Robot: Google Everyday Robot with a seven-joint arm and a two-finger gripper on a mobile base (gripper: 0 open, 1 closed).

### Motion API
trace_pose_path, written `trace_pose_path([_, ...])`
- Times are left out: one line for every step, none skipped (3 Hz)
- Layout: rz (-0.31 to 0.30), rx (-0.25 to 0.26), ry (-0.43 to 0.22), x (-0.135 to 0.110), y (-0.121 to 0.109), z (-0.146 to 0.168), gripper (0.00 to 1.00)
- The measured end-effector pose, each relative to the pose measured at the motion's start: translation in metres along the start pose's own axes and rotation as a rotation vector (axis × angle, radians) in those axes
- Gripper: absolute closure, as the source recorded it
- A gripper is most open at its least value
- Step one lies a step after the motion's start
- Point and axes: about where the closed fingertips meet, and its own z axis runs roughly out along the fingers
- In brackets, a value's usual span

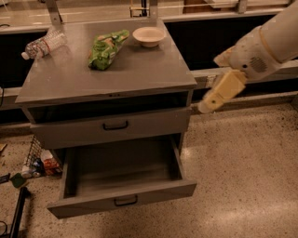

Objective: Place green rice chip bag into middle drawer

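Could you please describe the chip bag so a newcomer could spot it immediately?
On top of the grey metal cabinet, between a clear plastic bottle and a shallow white bowl, lies the crinkly bright green chip bag. It alone up there is green; the tan gripper hangs off the cabinet's right side.

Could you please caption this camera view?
Open middle drawer, green rice chip bag atop the cabinet, gripper at its right.

Indoor work area, lab- or test-space type rather than domestic, is being indicated. A grey metal drawer cabinet (pixel 139 69) is being stood on a speckled polished floor (pixel 242 186), against a long ledge (pixel 93 11). Loose clutter (pixel 39 165) is being kept at floor level, left. The gripper (pixel 209 102) is being held right of the cabinet.
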Motion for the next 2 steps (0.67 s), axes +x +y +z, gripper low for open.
trace_pose_path([0.069,-0.069,-0.297,-0.060,-0.021,0.067,0.00])
trace_pose_path([0.050,-0.015,-0.447,-0.104,-0.049,0.102,0.00])
